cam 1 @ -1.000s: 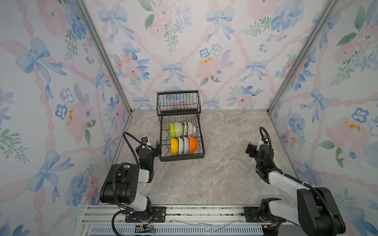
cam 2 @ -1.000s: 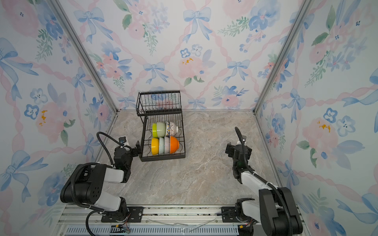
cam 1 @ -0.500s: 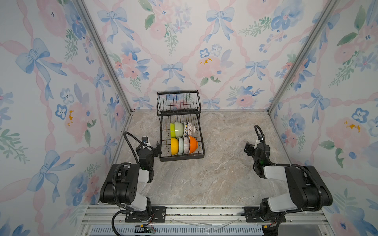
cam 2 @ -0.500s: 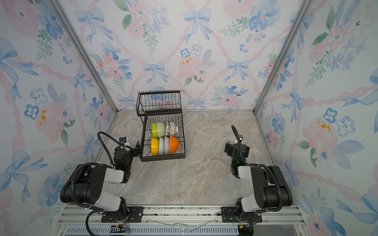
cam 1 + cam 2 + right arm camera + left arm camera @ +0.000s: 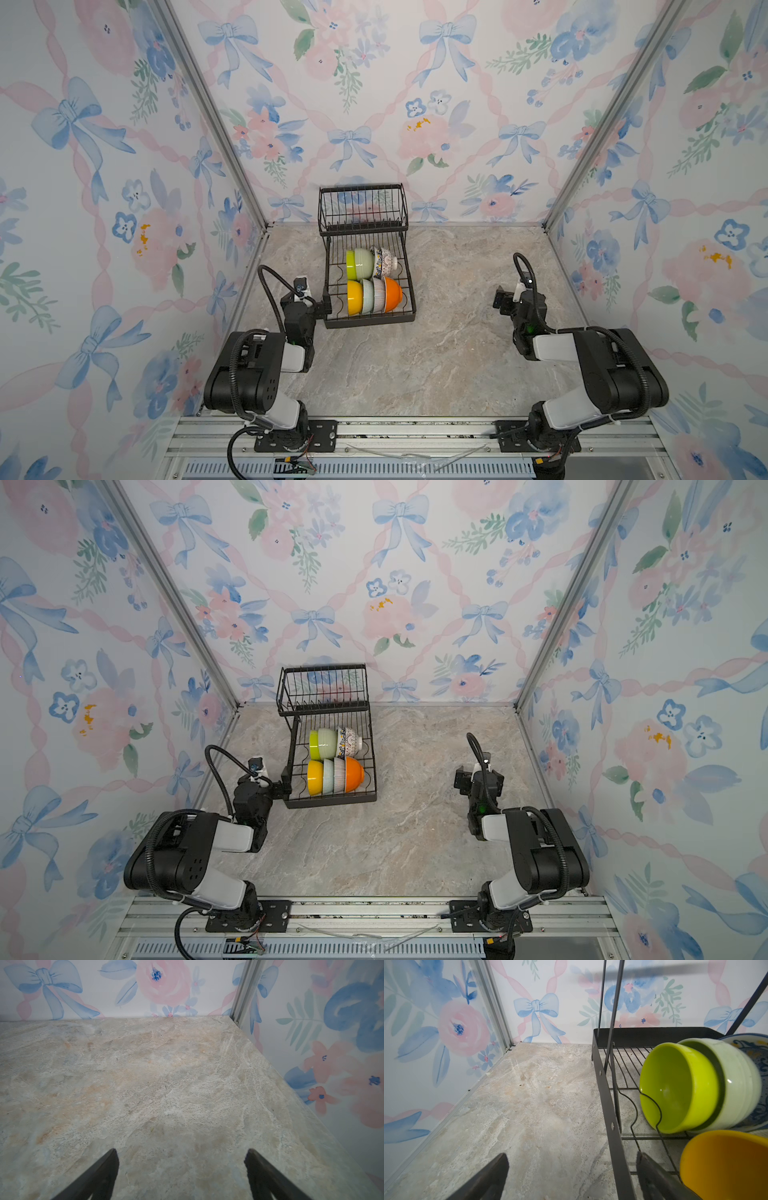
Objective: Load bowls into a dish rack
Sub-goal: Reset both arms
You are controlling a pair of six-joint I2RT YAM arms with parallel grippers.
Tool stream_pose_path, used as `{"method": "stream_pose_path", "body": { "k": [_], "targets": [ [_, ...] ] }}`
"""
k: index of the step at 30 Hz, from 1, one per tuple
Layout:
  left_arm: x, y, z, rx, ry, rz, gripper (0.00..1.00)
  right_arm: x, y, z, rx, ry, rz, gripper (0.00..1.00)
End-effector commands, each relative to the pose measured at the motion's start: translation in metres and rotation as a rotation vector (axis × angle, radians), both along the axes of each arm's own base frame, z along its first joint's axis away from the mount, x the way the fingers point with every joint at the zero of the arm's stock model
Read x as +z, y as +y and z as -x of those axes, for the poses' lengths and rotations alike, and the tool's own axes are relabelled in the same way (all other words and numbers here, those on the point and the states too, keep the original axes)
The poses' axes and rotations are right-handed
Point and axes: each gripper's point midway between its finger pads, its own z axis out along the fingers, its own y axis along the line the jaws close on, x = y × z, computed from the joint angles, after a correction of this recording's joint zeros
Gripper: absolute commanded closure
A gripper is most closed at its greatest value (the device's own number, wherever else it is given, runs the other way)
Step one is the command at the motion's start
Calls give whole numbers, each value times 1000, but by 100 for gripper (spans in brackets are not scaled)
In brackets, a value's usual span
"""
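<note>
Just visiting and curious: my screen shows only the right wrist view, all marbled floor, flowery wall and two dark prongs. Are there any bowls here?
Observer: Yes, small round bowls stand on edge in two rows in the lower tray of a black wire two-tier dish rack.
Operator: Near my arm?
Observer: No. The right end effector is across the floor from the rack, which stands beside the left arm.
Operator: What is that arm doing?
Observer: The left end effector is open and empty, its jaws either side of the rack's side rail, next to the glossy yellow bowl.
</note>
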Motion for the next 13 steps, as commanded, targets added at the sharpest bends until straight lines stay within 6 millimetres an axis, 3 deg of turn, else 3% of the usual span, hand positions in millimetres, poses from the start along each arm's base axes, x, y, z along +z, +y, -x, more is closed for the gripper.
{"method": "stream_pose_path", "body": {
  "k": [1,13],
  "targets": [
    [-3,-4,-2,-23,11,-27,2,8,3,-4,16,-30,10,4],
    [-3,-4,-2,-23,11,-26,2,7,4,-4,19,-26,11,4]
  ]
}}
